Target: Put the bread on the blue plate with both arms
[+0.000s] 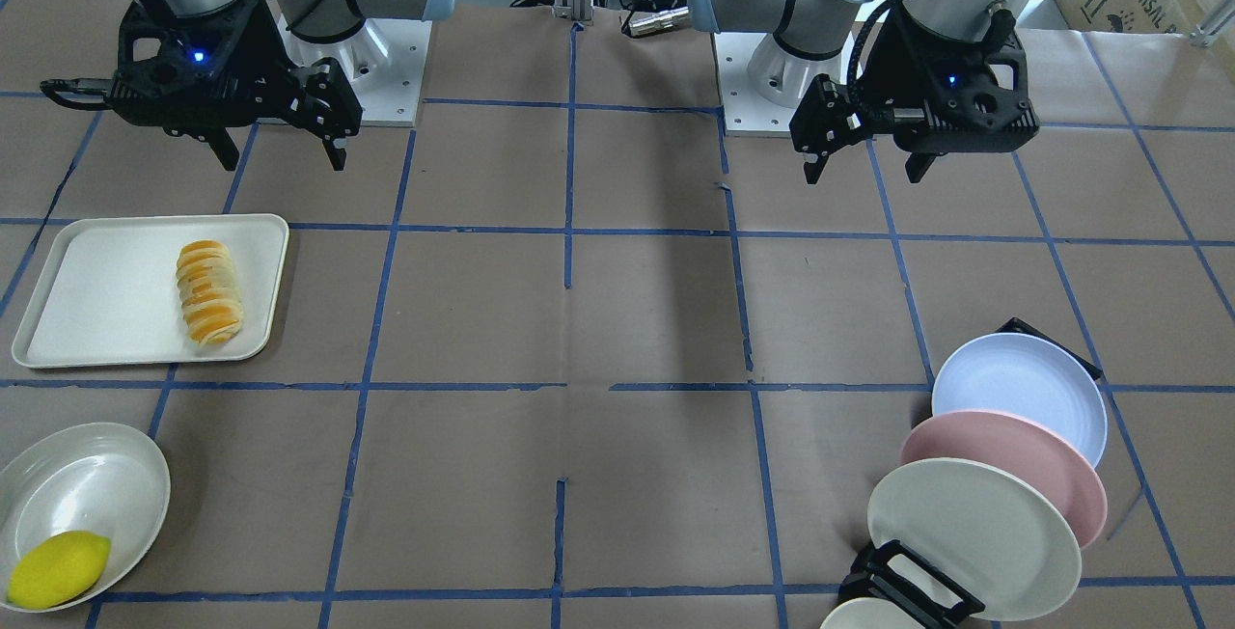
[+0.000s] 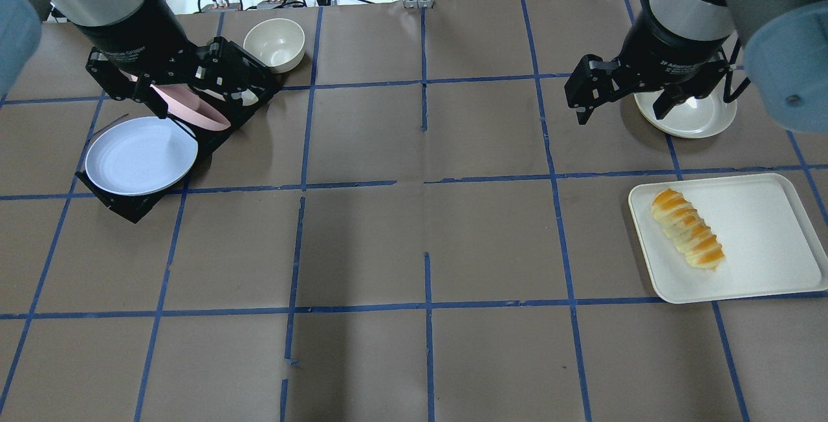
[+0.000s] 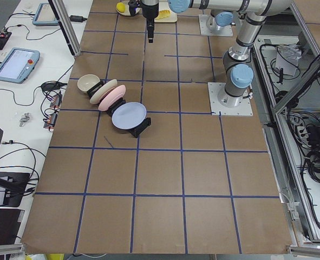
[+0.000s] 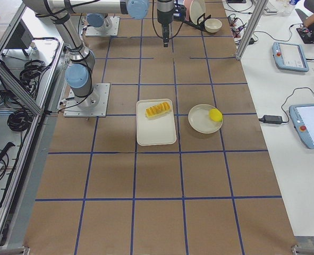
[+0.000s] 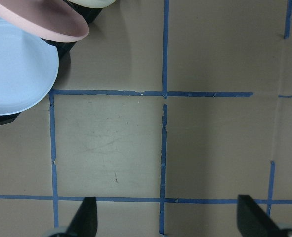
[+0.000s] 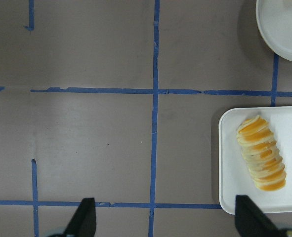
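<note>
At 4 o'clock in overhead view, on white tray (image 2: 763,266): bread (image 2: 687,228); blue plate (image 2: 141,155) at 9, propped in rack (image 2: 123,210). With left gripper (image 1: 864,168) & right gripper (image 2: 620,114) both wide open, empty: lower right vert., pinch across loaf's short axis.

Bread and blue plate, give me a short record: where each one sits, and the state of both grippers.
bread: lying on white tray, robot's right side
blue plate: tilted in black rack, robot's left side, beside pink plate
bread on blue plate: no
left gripper: jaws open, empty, raised near rack
right gripper: jaws open, empty, raised, apart from bread
</note>
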Robot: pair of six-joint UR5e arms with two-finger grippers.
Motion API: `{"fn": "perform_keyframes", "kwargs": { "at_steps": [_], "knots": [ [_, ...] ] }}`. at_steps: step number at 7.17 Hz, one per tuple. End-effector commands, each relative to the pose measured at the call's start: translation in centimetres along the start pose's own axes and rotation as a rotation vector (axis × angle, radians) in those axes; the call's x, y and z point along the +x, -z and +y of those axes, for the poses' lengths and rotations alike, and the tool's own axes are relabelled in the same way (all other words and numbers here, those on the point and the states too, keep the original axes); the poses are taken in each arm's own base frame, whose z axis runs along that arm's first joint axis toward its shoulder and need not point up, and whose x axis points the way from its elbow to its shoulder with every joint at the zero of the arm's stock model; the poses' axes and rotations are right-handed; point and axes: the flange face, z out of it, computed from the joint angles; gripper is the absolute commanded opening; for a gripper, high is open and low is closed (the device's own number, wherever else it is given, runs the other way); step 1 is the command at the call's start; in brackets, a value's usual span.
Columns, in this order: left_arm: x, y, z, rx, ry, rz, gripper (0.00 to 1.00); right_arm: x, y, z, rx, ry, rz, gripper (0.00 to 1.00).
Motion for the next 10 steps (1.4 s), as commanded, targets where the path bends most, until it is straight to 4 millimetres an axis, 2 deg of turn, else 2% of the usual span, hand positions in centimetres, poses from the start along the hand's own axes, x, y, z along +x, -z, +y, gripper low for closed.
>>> {"fn": "perform_keyframes", "kwargs": {
  "at_steps": [1,2,3,4,5,6,7,8,9,10],
  "knots": [
    [0.0,0.1,0.0,-0.001,0.0,-0.001,1.0,-0.2,0.1,0.2,-0.002,0.027,0.021,1.0],
    [-0.6,0.5,0.3,0.007,-0.004,-0.005,1.0,-0.2,-0.2,0.2,-0.006,0.027,0.021,1.0],
    [-2.4,0.6,0.0,0.006,0.009,-0.009,1.0,-0.2,-0.3,0.2,-0.009,0.027,0.02,1.0],
    [-6.8,0.5,-0.9,0.005,0.013,-0.002,1.0,-0.1,-1.3,0.0,-0.029,0.023,0.015,1.0],
    [-12.3,-0.7,-2.0,-0.018,0.031,0.011,1.0,1.4,-3.1,-0.2,-0.054,0.013,0.017,0.99],
    [-16.9,-3.1,-3.6,-0.063,0.047,0.023,1.0,3.4,-5.4,-0.2,-0.039,0.107,0.042,0.94],
    [-22.3,-5.0,-5.1,-0.088,0.026,0.036,1.0,6.8,-8.9,0.1,-0.025,0.281,0.101,0.94],
    [-27.6,-6.7,-6.7,-0.102,0.013,0.058,1.0,10.7,-12.6,1.4,-0.038,0.397,0.13,0.94],
    [-32.4,-9.3,-9.0,-0.123,-0.05,0.083,1.0,13.3,-15.4,2.9,-0.046,0.402,0.118,0.95],
    [-36.5,-12.9,-11.6,-0.15,-0.074,0.114,1.0,14.7,-17.9,4.1,-0.064,0.37,0.092,0.95]
  ]
}}
